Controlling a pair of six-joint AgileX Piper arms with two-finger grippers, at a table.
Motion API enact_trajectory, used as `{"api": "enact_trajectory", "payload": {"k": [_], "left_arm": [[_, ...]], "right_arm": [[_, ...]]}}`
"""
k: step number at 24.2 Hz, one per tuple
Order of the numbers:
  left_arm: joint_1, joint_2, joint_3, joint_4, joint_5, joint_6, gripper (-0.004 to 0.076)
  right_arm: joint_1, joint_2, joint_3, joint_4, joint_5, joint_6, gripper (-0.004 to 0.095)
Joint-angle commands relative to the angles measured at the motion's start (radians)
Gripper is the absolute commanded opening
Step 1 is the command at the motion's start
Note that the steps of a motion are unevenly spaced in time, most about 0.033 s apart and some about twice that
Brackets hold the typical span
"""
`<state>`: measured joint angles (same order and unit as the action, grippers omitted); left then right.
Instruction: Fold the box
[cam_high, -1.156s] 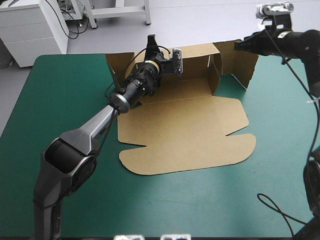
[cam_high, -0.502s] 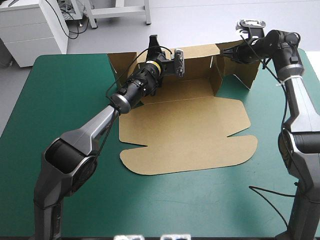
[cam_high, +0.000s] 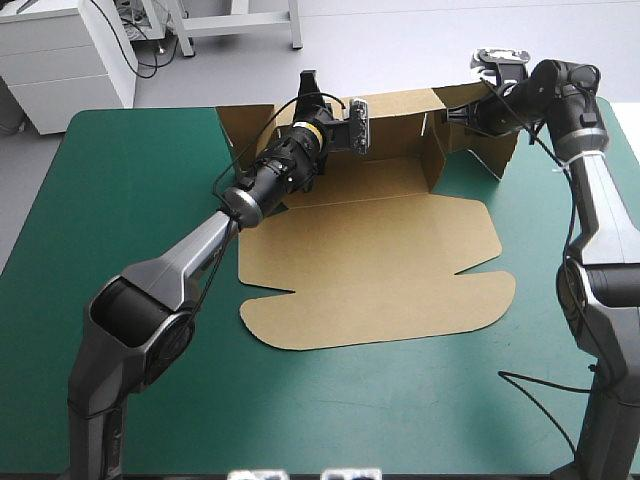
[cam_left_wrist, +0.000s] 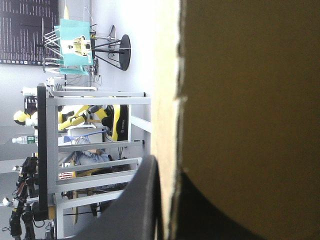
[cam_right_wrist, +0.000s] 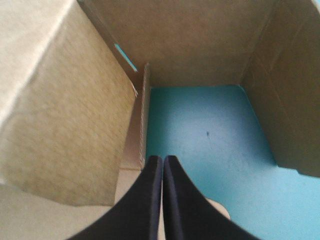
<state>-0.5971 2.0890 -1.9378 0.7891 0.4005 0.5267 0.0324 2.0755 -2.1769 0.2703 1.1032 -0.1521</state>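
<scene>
The brown box (cam_high: 370, 260) lies near the table's far edge, its wide lid flat toward the front and its back wall (cam_high: 392, 122) raised. My left gripper (cam_high: 305, 88) sits at the top of that wall near its middle. In the left wrist view its black fingers (cam_left_wrist: 145, 200) straddle the board's edge (cam_left_wrist: 175, 100), shut on it. My right gripper (cam_high: 463, 113) hovers by the raised right side flap (cam_high: 492, 145). Its fingers (cam_right_wrist: 163, 159) meet in a point, shut on nothing, over the teal-green cover (cam_right_wrist: 205, 130) between brown walls (cam_right_wrist: 65, 115).
Bare teal-green cover (cam_high: 130, 220) stretches left of the box and along the table's front (cam_high: 400, 410). The table's far edge runs just behind the raised back wall.
My right arm has moved lower at the box's right side flap. The left arm and the box have stayed put.
</scene>
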Motion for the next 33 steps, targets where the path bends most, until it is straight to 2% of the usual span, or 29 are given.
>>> {"api": "enact_trajectory", "payload": {"k": [1,8,11,13,14,16,22,33], "left_arm": [[-0.01,-0.06,-0.03,0.0,-0.043,-0.018,-0.0008],[-0.01,-0.06,-0.03,0.0,-0.041,-0.018,-0.0008],[-0.01,-0.06,-0.03,0.0,-0.041,-0.018,-0.0008],[-0.01,-0.06,-0.03,0.0,-0.033,-0.018,-0.0008],[-0.01,-0.06,-0.03,0.0,-0.018,-0.018,-0.0008],[-0.01,-0.06,-0.03,0.0,-0.004,-0.031,-0.0008],[-0.01,-0.06,-0.03,0.0,0.004,-0.036,-0.0008],[-0.01,-0.06,-0.03,0.0,0.004,-0.036,-0.0008]], "right_arm": [[0.001,-0.066,-0.032,-0.033,0.038,-0.008,-0.0004],[0.001,-0.066,-0.032,-0.047,0.114,-0.03,-0.0004],[0.001,-0.07,-0.032,-0.056,0.111,-0.034,-0.0004],[0.001,-0.089,-0.034,-0.056,0.041,-0.008,-0.0004],[0.001,-0.106,-0.034,-0.054,-0.047,0.045,-0.0004],[0.001,-0.11,-0.037,-0.055,-0.125,0.061,-0.0004],[0.001,-0.05,-0.131,-0.036,-0.292,0.066,-0.0004],[0.001,0.06,-0.223,0.048,-0.449,0.049,-0.0004]]}}
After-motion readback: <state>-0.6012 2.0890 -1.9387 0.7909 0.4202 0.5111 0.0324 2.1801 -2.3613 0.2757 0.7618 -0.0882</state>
